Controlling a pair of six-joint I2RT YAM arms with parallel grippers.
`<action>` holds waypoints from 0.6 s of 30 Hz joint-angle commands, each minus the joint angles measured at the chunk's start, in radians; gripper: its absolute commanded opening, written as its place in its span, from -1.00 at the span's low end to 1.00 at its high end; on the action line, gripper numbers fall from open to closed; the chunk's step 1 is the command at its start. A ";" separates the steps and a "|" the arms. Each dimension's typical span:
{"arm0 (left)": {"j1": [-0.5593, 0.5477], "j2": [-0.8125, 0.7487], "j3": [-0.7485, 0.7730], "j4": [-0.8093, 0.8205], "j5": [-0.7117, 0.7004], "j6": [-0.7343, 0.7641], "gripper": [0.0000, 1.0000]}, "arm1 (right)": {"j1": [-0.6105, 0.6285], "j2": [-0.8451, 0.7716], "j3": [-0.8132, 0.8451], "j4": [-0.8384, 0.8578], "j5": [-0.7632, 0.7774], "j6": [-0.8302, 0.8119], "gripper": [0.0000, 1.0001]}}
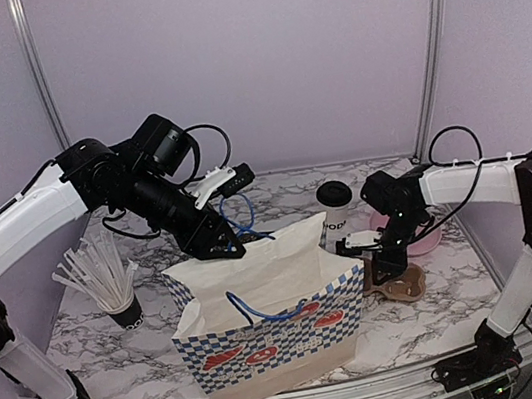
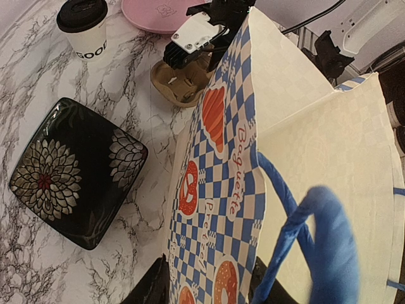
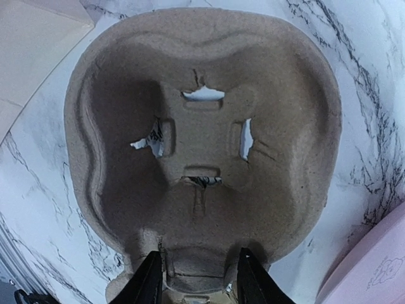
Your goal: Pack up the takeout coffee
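The takeout coffee [image 1: 335,207], a white paper cup with a black lid, stands on the marble behind the bag's right end; the left wrist view shows this coffee [image 2: 85,28] at top left. A blue-checked paper bag [image 1: 267,331] stands open at centre. My left gripper [image 1: 228,249] is at the bag's back rim, open, with a checked panel of the bag [image 2: 215,190] running between its fingers [image 2: 152,288]. My right gripper [image 3: 199,278] is open low over a brown pulp cup carrier [image 3: 202,145], its fingers either side of the bridge between the carrier's cup wells.
A short black cup of white straws [image 1: 108,285] stands at the left. A pink plate [image 1: 424,235] lies behind the carrier [image 1: 404,286]. Behind the bag lies a square black flower-patterned plate [image 2: 76,168]. The bag's blue handle [image 2: 316,240] hangs close to the left wrist camera.
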 commanded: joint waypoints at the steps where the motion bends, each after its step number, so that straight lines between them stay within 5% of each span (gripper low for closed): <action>1: -0.005 -0.001 -0.008 -0.017 0.000 -0.006 -0.13 | 0.020 -0.001 0.008 0.036 0.016 0.028 -0.25; 18: -0.005 -0.005 -0.015 -0.015 0.010 -0.010 -0.14 | 0.051 -0.068 0.016 0.010 0.026 0.058 -0.48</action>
